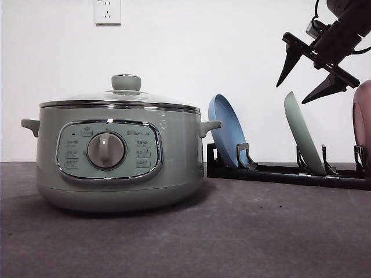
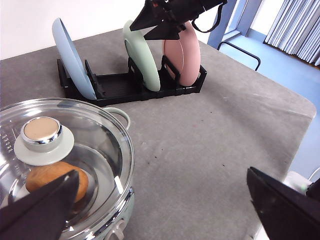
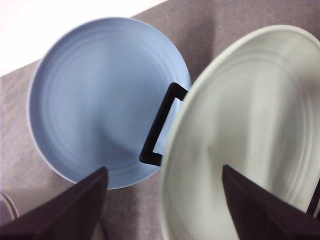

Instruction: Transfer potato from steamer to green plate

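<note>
- the right pincer (image 1: 314, 74) hangs with its fingers spread apart and nothing between them, just above the top edge of the green plate (image 1: 304, 141).
- that plate stands on edge in a black rack (image 1: 278, 172) at the back of the bench (image 1: 232, 231), between a blue plate (image 1: 227, 132) and a pink plate (image 1: 362, 130).
- the plate looks stiff, smooth and breakable; the upper rim is the only free place to grip, and a glazed rim may slip, so a firm, squared hold seems wise.
- the left pincer (image 2: 162, 200) is also wide apart and empty, poised above the steamer (image 1: 119, 156) and the bare bench beside it.
- the potato (image 2: 56, 181) lies inside the steamer, seen through the glass lid (image 2: 90, 145), which is still on; its knob (image 2: 42, 132) is the natural handle.
- the potato looks firm, matte and rounded, light enough for one pincer; gripping across its narrow middle should stop it rolling out.
</note>
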You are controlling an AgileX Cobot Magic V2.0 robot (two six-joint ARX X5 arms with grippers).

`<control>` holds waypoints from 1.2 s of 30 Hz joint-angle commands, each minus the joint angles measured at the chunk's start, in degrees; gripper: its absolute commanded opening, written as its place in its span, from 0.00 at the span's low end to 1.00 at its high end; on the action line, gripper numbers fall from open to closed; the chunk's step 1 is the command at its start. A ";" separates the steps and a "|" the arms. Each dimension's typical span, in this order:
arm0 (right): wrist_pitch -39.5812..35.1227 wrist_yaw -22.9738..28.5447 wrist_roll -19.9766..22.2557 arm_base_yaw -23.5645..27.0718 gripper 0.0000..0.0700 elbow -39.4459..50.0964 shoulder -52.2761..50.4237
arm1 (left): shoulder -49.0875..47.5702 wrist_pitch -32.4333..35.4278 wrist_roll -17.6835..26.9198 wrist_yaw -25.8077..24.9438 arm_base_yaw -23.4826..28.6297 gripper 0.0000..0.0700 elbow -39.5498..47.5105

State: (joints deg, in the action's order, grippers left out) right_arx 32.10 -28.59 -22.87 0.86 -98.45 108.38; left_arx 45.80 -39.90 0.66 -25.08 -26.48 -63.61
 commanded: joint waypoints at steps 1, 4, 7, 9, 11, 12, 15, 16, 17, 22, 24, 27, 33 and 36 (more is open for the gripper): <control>-0.35 0.08 -0.35 0.02 0.56 -1.64 1.83 | 0.31 0.49 -0.08 -0.22 -0.28 1.00 -1.05; -0.29 0.08 -0.30 0.02 0.51 -1.64 2.55 | 0.31 0.50 -0.08 -0.22 -0.28 1.00 -1.05; -0.39 0.19 0.00 0.02 0.36 -1.62 2.86 | 0.31 0.50 -0.08 -0.22 -0.26 1.00 -1.05; -0.39 0.20 0.30 0.02 0.24 -1.62 2.86 | 0.31 0.50 -0.08 -0.22 -0.26 1.00 -1.05; -0.32 0.14 0.41 0.02 0.12 -1.62 2.86 | 0.31 0.50 -0.08 -0.22 -0.26 1.00 -1.05; -0.31 0.14 0.39 0.02 0.07 -1.62 2.86 | 0.31 0.51 -0.08 -0.22 -0.26 1.00 -1.05; -0.31 0.14 0.39 0.02 0.01 -1.62 2.86 | 0.31 0.57 -0.08 -0.22 -0.26 1.00 -1.05; -0.33 0.14 0.39 0.02 0.01 -1.62 2.86 | 0.31 0.56 -0.08 -0.22 -0.26 1.00 -1.05; -0.33 0.12 0.34 0.02 0.01 -1.62 2.86 | 0.31 0.54 -0.08 -0.22 -0.26 1.00 -1.05; -0.35 -1.85 -1.18 0.09 0.01 -1.80 2.76 | 0.31 0.48 -0.08 -0.22 -0.26 1.00 -1.05; -0.33 -2.12 -1.66 0.09 0.01 -1.87 2.27 | 0.31 0.48 -0.08 -0.22 -0.26 1.00 -1.05; -0.38 -2.00 -2.01 0.09 0.01 -2.22 1.05 | 0.31 0.48 -0.08 -0.22 -0.26 1.00 -1.05; 0.70 -2.24 -3.27 0.09 0.01 -4.31 -1.76 | 0.31 0.48 -0.08 -0.22 -0.28 1.00 -1.05; 0.77 -3.04 -4.10 0.09 0.01 -5.00 -3.49 | 0.31 0.46 -0.08 -0.22 -0.27 1.00 -1.05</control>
State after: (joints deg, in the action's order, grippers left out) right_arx 33.45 -31.41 -26.04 0.91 -101.56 105.26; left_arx 45.80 -40.07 0.56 -25.08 -26.48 -63.61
